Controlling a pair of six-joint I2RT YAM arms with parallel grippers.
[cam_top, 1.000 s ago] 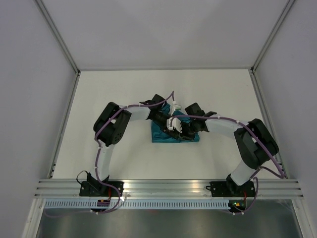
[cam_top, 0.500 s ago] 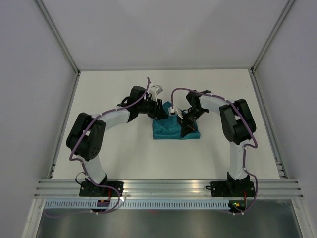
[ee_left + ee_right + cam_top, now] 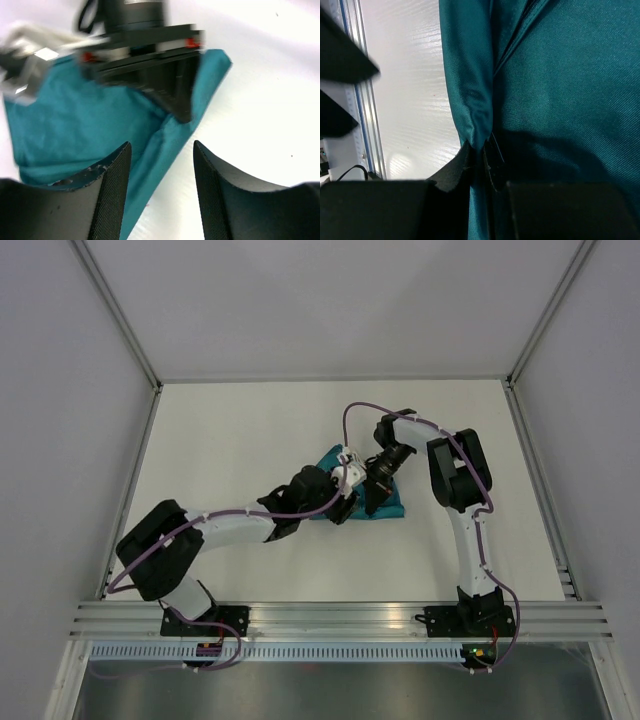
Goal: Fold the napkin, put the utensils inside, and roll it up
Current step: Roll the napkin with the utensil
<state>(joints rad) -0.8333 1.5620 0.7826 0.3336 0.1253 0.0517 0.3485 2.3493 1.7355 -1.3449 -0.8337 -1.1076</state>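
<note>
1. At the left of the white table [image 3: 230,430], the left arm [image 3: 230,525] stretches from its base toward the middle, ending in the left claw [image 3: 161,146].
2. We find that claw spread wide, its two black fingers [image 3: 112,190] well apart and holding nothing.
3. Ahead of it and off to its left lies the teal napkin [image 3: 75,130], bunched and creased on the table. One border of the cloth runs under the gap between the fingers, and we cannot tell whether it touches them.
4. Straight ahead of the left claw, the right claw [image 3: 182,112] points down onto the napkin near the cloth's right border.
5. From the right wrist we see the right claw closed tight on a raised fold of the napkin, the fold pinched between its tips. Cloth fills the space ahead of it and to its right, while bare table and an aluminium rail [image 3: 365,100] lie to its left.
6. At the right, the right arm [image 3: 455,475] rises from its base and doubles back toward the napkin.
</note>
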